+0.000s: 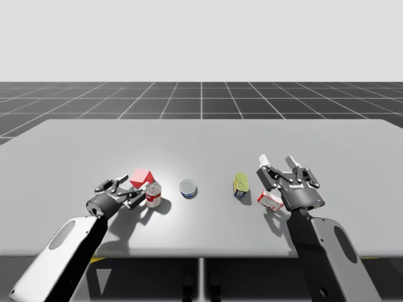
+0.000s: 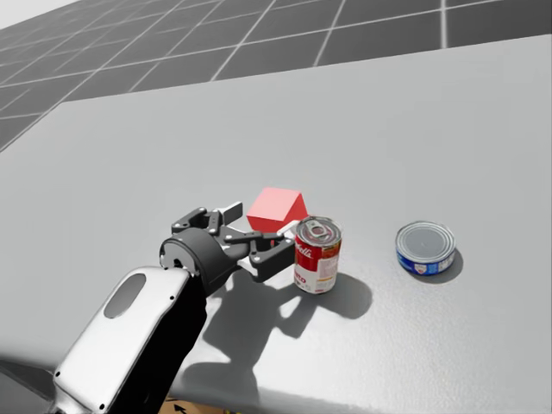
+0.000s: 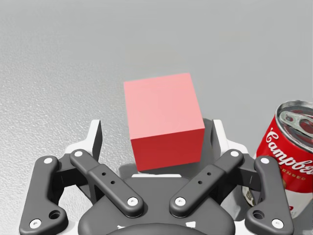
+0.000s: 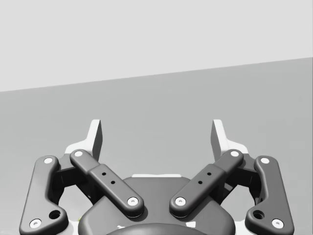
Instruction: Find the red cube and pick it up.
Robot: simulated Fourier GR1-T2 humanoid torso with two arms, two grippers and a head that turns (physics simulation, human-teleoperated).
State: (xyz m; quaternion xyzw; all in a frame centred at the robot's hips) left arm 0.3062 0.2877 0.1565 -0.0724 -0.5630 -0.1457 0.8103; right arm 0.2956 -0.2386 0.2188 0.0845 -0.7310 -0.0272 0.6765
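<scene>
As left wrist view shows, red cube (image 3: 164,117) unclamped

White script, apparently, on red-and-white can (image 3: 293,147)

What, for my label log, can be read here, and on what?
Red-and-white can: white brand script, partly hidden; not quoted.
Blue can, yellow container, red-and-white box: print too small to read.
Red cube: none.

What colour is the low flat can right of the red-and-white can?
The low can is blue with a silvery lid, clearest in the head view.
</scene>
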